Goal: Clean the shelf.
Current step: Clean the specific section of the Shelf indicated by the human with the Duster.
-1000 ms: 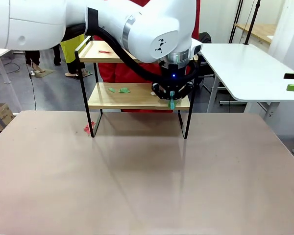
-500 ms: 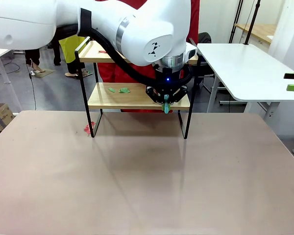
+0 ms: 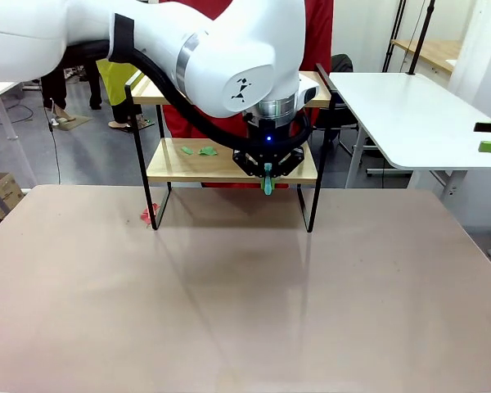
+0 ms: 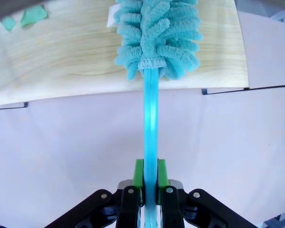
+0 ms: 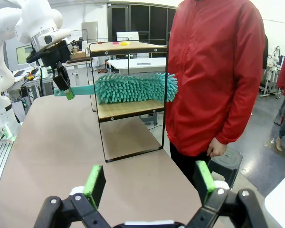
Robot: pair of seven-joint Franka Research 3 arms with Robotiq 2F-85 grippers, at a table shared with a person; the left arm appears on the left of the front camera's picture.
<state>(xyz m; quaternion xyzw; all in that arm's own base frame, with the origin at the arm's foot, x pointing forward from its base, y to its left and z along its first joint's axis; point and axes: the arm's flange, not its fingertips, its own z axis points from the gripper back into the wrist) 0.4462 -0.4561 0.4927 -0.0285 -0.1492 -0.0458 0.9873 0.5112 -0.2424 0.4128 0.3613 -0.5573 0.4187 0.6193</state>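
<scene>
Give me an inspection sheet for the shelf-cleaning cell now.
Surface: tan table; one red scrap by the left leg of the shelf.
Job's things: shelf upright; teal duster head over the lower board.
Clutter: green scraps on the lower board; small scraps on the top board.
Hands: left hand shut on the duster handle; right hand open, empty.
Cables: black cable along the left arm.
Surroundings: person in red jacket behind the shelf; white table at right.
</scene>
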